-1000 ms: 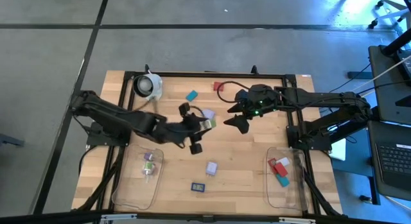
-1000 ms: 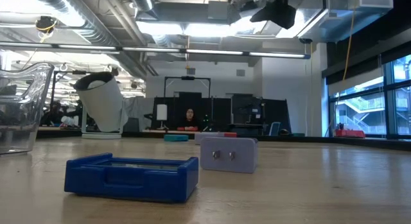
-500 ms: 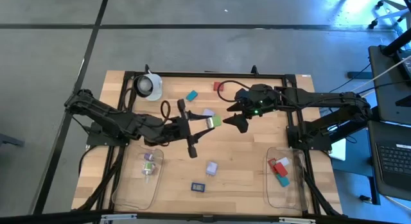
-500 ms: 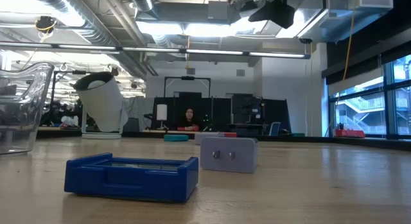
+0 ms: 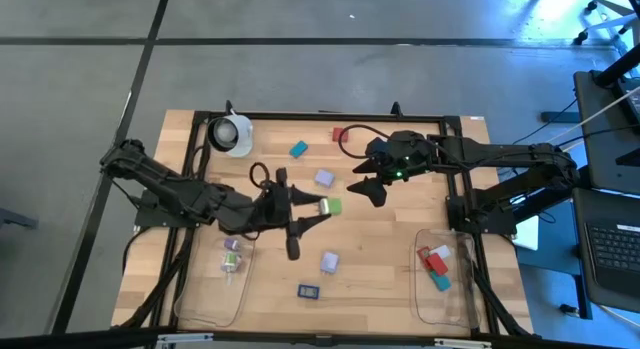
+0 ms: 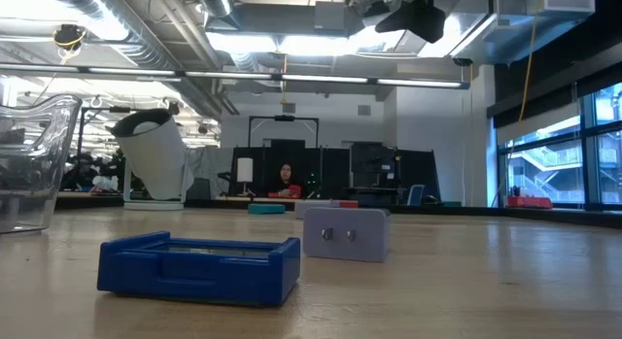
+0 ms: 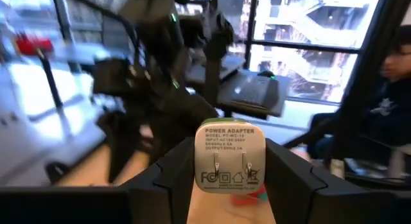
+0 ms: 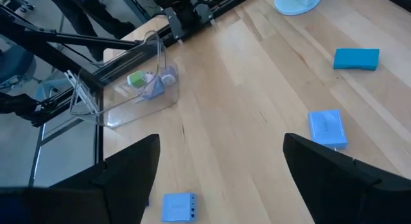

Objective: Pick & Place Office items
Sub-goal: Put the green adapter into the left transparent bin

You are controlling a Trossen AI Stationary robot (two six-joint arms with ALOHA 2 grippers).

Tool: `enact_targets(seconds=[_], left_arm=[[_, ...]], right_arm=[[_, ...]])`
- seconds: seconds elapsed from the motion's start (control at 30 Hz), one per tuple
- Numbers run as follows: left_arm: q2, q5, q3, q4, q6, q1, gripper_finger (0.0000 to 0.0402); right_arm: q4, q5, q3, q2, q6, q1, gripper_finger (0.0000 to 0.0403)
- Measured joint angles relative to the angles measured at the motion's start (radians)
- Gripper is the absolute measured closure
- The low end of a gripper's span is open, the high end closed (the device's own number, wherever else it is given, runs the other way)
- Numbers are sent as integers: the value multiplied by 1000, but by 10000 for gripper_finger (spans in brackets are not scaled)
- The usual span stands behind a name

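My left gripper (image 5: pixel 312 211) is over the table's middle, shut on a green-and-white power adapter (image 5: pixel 329 205), whose label and prongs (image 7: pixel 230 161) face the left wrist camera. My right gripper (image 5: pixel 370 179) hovers open farther back and to the right, holding nothing (image 8: pixel 221 150). Loose on the wood lie a teal piece (image 5: pixel 298 148), a red piece (image 5: pixel 339 134), two lavender pieces (image 5: pixel 324 177) (image 5: pixel 329 260) and a dark blue piece (image 5: pixel 309 290). In the low view the dark blue piece (image 6: pixel 199 268) and a lavender piece (image 6: pixel 347 232) rest flat. My left gripper pinches the power adapter by its two opposite sides (image 7: pixel 200 166), one finger (image 7: pixel 170 179) on each side. The fingers reach level from the table's left, pointing right. The adapter looks lifted clear of the wood, prong face toward the wrist.
A clear tray (image 5: pixel 215 279) at the near left holds small green and lavender pieces (image 5: pixel 232 254). Another clear tray (image 5: pixel 445 279) at the near right holds red, white and teal pieces. A white round object (image 5: pixel 232 132) stands at the far left. A black cable (image 5: pixel 350 139) loops near the red piece.
My left gripper has risen over the table's middle, carrying the adapter with it and staying shut. The lavender piece at the table's middle now shows fully behind it. My right arm has kept still.
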Motion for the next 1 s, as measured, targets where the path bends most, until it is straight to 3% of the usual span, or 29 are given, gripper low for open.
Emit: enact_targets(seconds=[0.13,0.43,0.83,1.0], left_arm=[[-4,2,0,-123,-186,-38,252],[-20,21,-1,-499,-781,-135,251],[-23,398,-1,-1045,-1514,-307,250],[-23,532,-56,-1158,-1707,-378,251]], right_arm=[[0,0,0,0,-19,0,69],[0,0,0,0,-54,0,69],[0,0,0,0,-90,0,69],[0,0,0,1,-109,0,69]])
